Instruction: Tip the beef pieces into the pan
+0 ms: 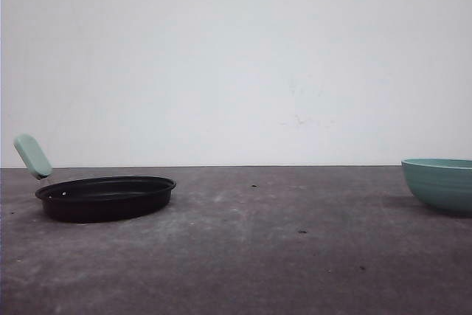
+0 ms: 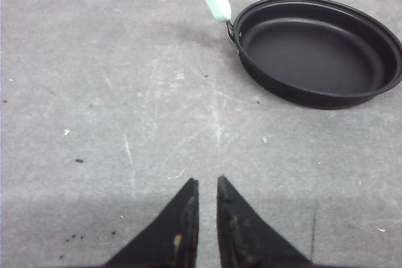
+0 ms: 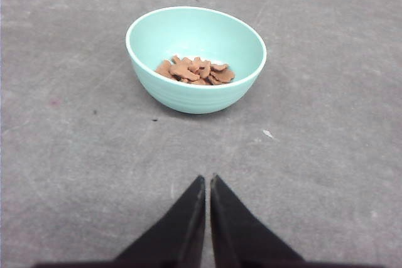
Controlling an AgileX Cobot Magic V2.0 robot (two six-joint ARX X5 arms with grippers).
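Observation:
The black pan (image 1: 107, 197) sits on the table's left side, its mint-green handle (image 1: 32, 156) pointing up and to the left. In the left wrist view the pan (image 2: 317, 51) is bare inside, and my left gripper (image 2: 207, 182) hangs shut over bare table, well short of it. The beef pieces (image 3: 196, 71) lie in a small heap inside a teal bowl (image 3: 196, 59). That bowl (image 1: 441, 182) stands at the table's right edge. My right gripper (image 3: 207, 179) is shut, holds nothing, and hovers short of the bowl.
The grey table (image 1: 258, 256) is scuffed, with a few dark specks. A plain white wall rises behind it.

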